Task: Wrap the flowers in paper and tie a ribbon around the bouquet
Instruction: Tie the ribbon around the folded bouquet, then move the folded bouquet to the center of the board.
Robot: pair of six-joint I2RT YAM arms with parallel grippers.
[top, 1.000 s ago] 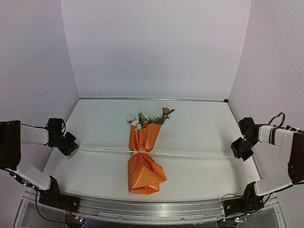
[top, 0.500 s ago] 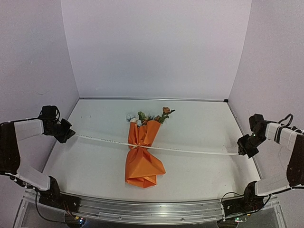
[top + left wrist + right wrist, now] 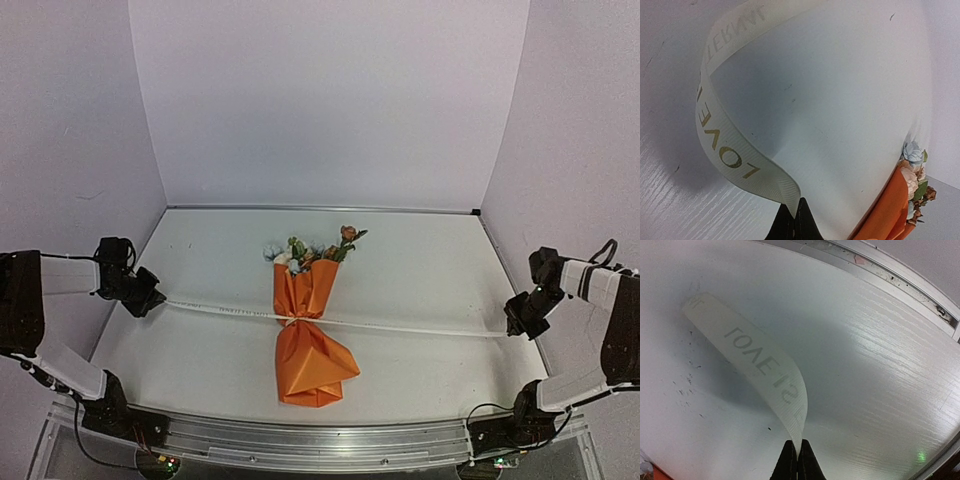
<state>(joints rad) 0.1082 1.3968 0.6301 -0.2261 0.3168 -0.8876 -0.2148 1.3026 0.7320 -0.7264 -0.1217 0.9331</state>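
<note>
We're holding the ribbon (image 3: pixel 400 327) taut across the bouquet (image 3: pixel 305 345) — left gripper (image 3: pixel 153 300) & right gripper (image 3: pixel 513 327), both w/ jaws clamped on its ends.

White links (image 3: pixel 72 280) meet black joints (image 3: pixel 116 252), cables (image 3: pixel 604 246), left hand (image 3: pixel 150 303) and right hand (image 3: pixel 514 327).

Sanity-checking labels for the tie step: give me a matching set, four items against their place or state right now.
Items:
1. ribbon
2. paper
3. flowers
4. left pincer

States:
a. orange, wrapped into a cone
b. shut on a ribbon end, far left
c. pulled taut left to right, cinched round the cone's waist
d. sticking out of the cone's far, wide end

Pairs: 1-c, 2-a, 3-d, 4-b
</note>
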